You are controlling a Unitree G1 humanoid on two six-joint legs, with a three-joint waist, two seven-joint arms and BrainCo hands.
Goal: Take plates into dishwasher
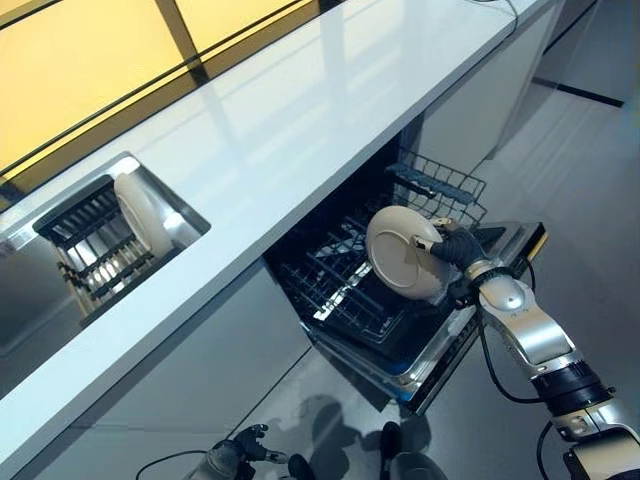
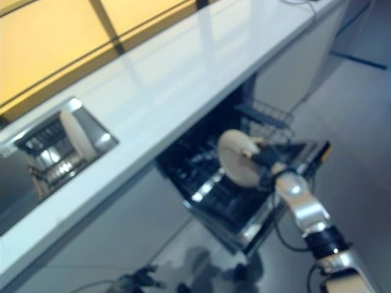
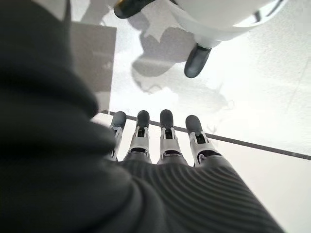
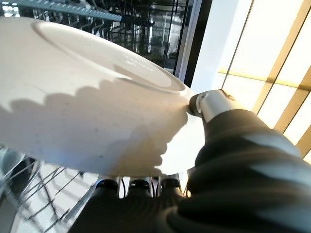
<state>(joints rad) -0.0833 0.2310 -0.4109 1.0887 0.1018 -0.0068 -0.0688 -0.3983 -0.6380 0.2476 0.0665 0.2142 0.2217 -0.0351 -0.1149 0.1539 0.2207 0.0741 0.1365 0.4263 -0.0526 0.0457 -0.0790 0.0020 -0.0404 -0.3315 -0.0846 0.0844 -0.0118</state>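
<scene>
1. Left eye view: right hand (image 1: pixel 455 250) pinches a cream plate (image 1: pixel 403 253) on edge above the dishwasher's lower rack (image 1: pixel 345 290).
2. Second plate (image 1: pixel 138 212) stands in the sink rack (image 1: pixel 90 235).
3. Left hand (image 3: pixel 160 141): fingers straight, empty, near the floor.

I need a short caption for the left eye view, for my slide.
Right hand holds a round cream plate on edge above the open dishwasher's dark wire rack.

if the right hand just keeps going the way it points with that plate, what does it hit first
Probably the dishwasher's lower rack. The right hand holds the plate on edge above the open dishwasher, pointing in towards its wires. Depth is unclear, so the plate's rim may touch before the hand.
</scene>
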